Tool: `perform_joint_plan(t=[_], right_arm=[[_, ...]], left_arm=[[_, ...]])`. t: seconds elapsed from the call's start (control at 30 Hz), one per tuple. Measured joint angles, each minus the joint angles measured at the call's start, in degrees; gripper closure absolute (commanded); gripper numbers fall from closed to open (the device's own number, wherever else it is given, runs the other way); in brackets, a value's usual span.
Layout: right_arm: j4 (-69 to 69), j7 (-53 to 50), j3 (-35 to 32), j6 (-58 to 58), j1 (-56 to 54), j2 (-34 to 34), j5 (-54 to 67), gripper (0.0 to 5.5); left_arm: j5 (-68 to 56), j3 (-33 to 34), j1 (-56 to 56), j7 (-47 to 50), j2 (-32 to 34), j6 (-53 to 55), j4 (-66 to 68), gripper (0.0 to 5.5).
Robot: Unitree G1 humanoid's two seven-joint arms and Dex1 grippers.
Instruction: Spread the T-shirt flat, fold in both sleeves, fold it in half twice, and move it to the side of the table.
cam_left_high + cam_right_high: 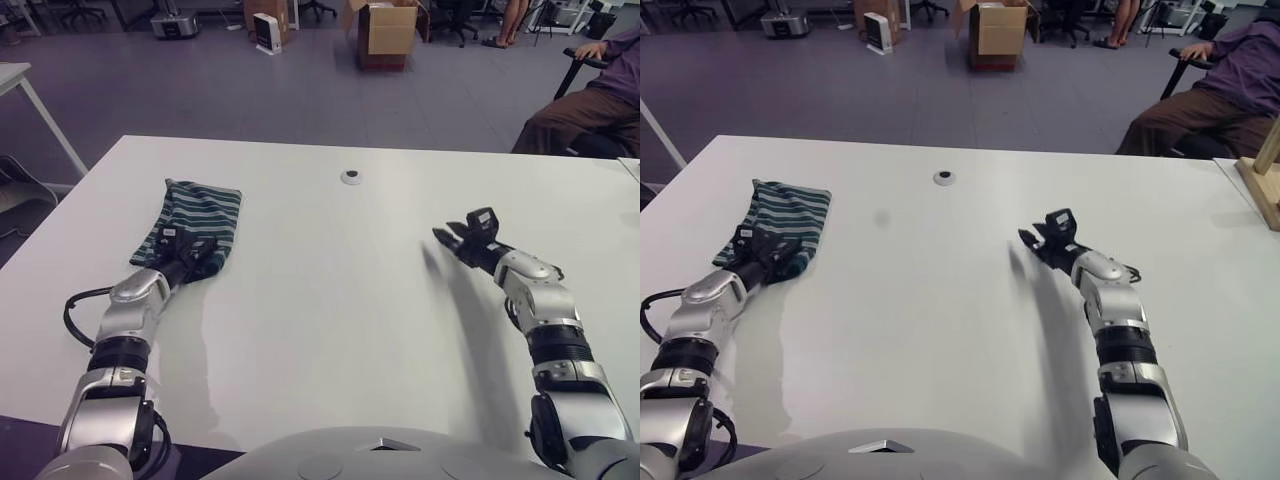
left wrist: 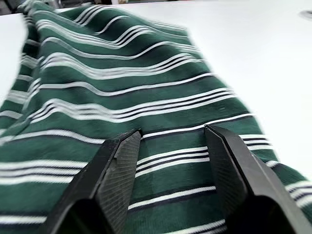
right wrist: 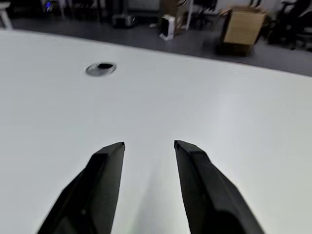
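In the head views, a white counter (image 1: 330, 330) has a small round cable port (image 1: 350, 177) set into its far middle, and every place here is given from that port. The T-shirt (image 1: 200, 215), dark green with thin white stripes, lies folded into a narrow bundle to the left of the port and a little nearer the robot. The left gripper (image 1: 197, 250) sits at the end of the bundle farthest from the port, over the cloth. The right gripper (image 1: 452, 238) hangs to the right of the port and nearer the robot, over bare counter, well apart from the T-shirt. Beyond the port, on the floor past the counter, stands an open cardboard box (image 1: 386, 32).

In the left wrist view, the two black fingers (image 2: 117, 165) stand apart, with striped cloth spread beneath and between them. Nothing is pinched. I cannot tell whether the tips press on the fabric. White counter shows beside the bundle on the side towards the port.

In the right wrist view, the fingers (image 3: 105, 180) are likewise apart, with only bare counter between them. The port lies ahead of them, well apart from their tips, and the cardboard box stands farther off behind it.
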Motion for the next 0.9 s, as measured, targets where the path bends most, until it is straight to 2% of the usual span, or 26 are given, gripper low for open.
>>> perform_joint_plan(t=[0.1,0.2,0.33,0.5,0.9], right_arm=[[2.96,-6.76,-5.60,-3.92,-1.23,2.59,1.94,3.61],[5.56,-11.21,-6.14,-10.19,-1.58,5.24,0.42,3.61],[9.60,-14.20,-5.20,-17.26,-2.14,7.65,-2.56,3.61],[11.00,-13.68,-5.07,-20.93,-4.38,9.65,-2.13,3.61],[10.78,-11.09,-4.97,-22.14,-4.41,13.25,0.27,3.61]], left_arm=[[0.08,4.27,3.59,6.20,-1.45,-1.15,-16.30,3.11],[3.10,1.94,3.47,11.08,-5.55,-0.18,-23.93,3.11],[7.89,-2.63,3.05,13.90,-9.81,1.77,-24.34,3.11],[9.04,-1.38,-0.92,15.09,-10.44,3.06,-23.87,3.11],[10.36,-0.45,-1.01,16.11,-12.37,4.33,-23.16,3.11]])
